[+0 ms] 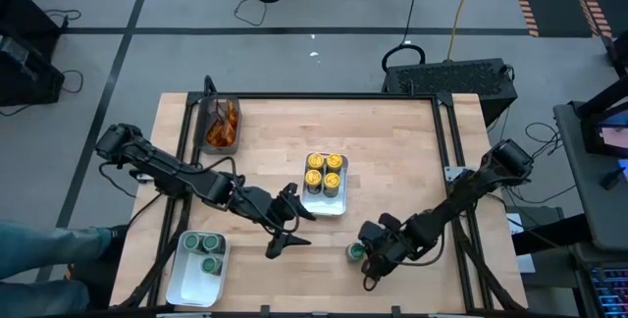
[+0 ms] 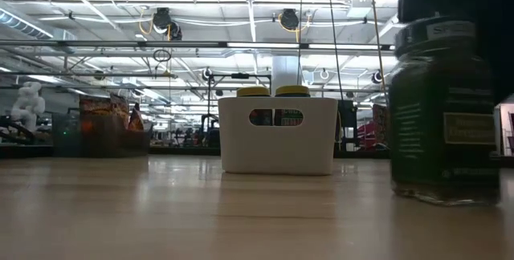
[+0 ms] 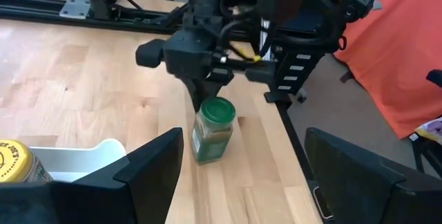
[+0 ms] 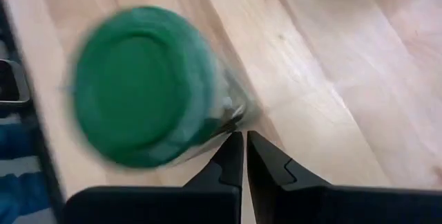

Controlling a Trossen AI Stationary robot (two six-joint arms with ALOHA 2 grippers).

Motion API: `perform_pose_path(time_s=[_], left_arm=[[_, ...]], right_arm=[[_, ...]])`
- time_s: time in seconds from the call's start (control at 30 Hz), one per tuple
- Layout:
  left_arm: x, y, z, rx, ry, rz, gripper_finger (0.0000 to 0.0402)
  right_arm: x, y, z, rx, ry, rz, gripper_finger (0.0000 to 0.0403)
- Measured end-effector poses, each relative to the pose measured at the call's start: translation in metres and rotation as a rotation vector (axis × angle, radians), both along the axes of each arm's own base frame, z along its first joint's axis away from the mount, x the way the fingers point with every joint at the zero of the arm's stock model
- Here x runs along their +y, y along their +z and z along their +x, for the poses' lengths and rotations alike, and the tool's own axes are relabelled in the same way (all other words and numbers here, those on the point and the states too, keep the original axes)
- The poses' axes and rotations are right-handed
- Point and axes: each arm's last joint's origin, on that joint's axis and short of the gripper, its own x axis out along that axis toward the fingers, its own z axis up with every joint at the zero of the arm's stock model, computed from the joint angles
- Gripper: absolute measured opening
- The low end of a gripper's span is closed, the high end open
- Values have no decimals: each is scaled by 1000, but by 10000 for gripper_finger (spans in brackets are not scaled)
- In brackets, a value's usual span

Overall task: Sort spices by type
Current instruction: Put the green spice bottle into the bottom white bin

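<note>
The counter (image 1: pixel 392 151) is a pale wooden slab with long butcher-block strips and a dark metal frame along its edges, standing on a grey floor crossed by dark lines and loose cables. At its far left corner a dark rectangular bin (image 1: pixel 221 127) holds flat orange-brown packets (image 1: pixel 224 125). Near the front left edge a white plastic tray (image 1: pixel 199 269) with rounded corners carries three round jars with green lids (image 1: pixel 205 250), packed at its far end. The left hand (image 1: pixel 291 225) hovers over the middle of the counter, just beside the front of the second tray, its two dark fingers spread wide and holding nothing. That second white tray (image 1: pixel 325 205) sits at the centre with four yellow-lidded jars (image 1: pixel 324 171) set in a square; the low view shows its smooth wall and an oval handle slot. Further right, one green-lidded jar (image 3: pixel 213 130) stands upright on bare wood near the front edge, clear-walled, with dull green contents and a label. The right hand (image 4: pixel 245 156) is just beside this jar, its slim black fingers pressed together and gripping nothing, their tips close by the jar's side below the lid. Behind the counter the room shows ceiling strip lights, rails and hanging cables.
</note>
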Motion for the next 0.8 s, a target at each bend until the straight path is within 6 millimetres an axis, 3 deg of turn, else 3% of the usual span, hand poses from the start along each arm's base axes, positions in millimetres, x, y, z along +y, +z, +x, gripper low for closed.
perform_pose_path(time_s=[0.3,0.53,0.8], left_arm=[[-6,-7,9,-37,24,6,306],[-29,-45,39,-103,-12,-27,306],[-38,-89,67,-171,-36,59,306]], right_arm=[[0,41,-5,195,-46,-87,0],[8,75,-12,244,-83,-112,0],[25,83,-27,243,-136,-76,0]])
